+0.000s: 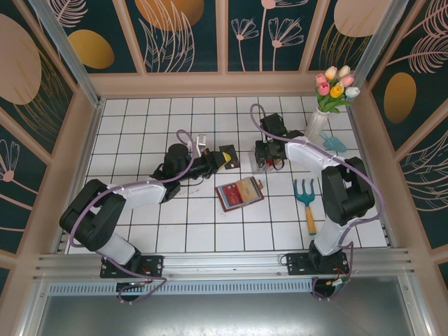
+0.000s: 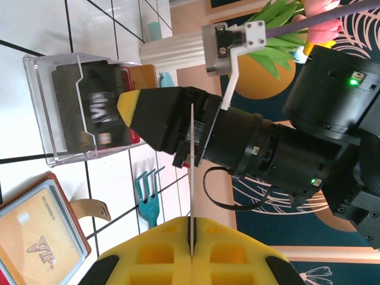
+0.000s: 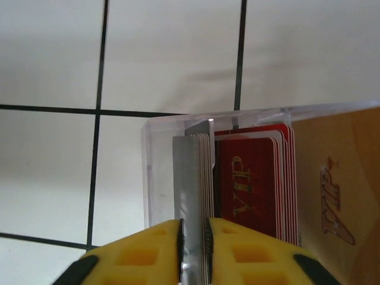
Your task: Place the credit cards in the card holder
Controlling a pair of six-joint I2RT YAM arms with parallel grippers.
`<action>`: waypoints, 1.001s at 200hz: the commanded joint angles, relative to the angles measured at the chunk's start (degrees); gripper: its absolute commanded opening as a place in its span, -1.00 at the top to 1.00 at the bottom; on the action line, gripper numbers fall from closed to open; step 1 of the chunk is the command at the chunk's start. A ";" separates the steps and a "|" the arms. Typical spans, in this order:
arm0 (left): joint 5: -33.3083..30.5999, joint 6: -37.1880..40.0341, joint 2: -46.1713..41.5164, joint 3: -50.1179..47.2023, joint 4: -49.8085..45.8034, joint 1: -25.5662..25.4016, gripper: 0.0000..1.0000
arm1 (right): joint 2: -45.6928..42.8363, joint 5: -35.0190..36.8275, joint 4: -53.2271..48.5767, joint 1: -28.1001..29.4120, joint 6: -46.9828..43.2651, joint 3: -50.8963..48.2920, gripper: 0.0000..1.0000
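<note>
Left hand [image 2: 192, 234] is fully closed, its yellow fingertips pinching a thin black credit card [image 2: 192, 178] that I see edge-on from the wrist camera. From above, this hand sits near the middle of the white tiled tabletop [image 1: 140, 224].

At about 5 o'clock from it, closer to my bases, the brown card holder [image 1: 239, 193] lies open and flat on the tiles, with an orange card [image 2: 35, 243] showing inside it. At 3 o'clock from the holder, a teal garden fork [image 1: 306, 199] with a yellow handle lies on the tabletop.

Farther out, at 3 o'clock from the left hand, a clear tray [image 2: 38, 119] holds more credit cards standing on edge, a red card [image 3: 249, 190] and a black card [image 2: 83, 101] among them. My right hand [image 3: 193, 237] is down in that tray, its fingertips slightly parted around the edges of a few cards at one end of the stack. I cannot tell whether it is gripping them.

Farthest, at 2 o'clock, a vase of tulips [image 1: 316, 127] stands near the wall.
</note>
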 commanded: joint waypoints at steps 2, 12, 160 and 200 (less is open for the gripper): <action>1.95 -0.84 1.21 -0.13 4.15 0.06 0.92 | -1.01 2.44 -3.02 0.13 0.92 3.21 0.41; 2.49 -1.07 1.43 -0.13 4.76 0.03 0.92 | -3.02 2.74 -3.18 0.31 1.16 3.35 0.30; 7.12 -7.96 4.00 -1.43 18.66 0.01 0.89 | -15.56 -52.91 19.76 -2.49 16.84 -10.23 0.08; 6.83 -8.44 3.52 -2.24 19.64 0.04 0.88 | -15.19 -54.29 19.64 -3.50 16.63 -10.95 0.52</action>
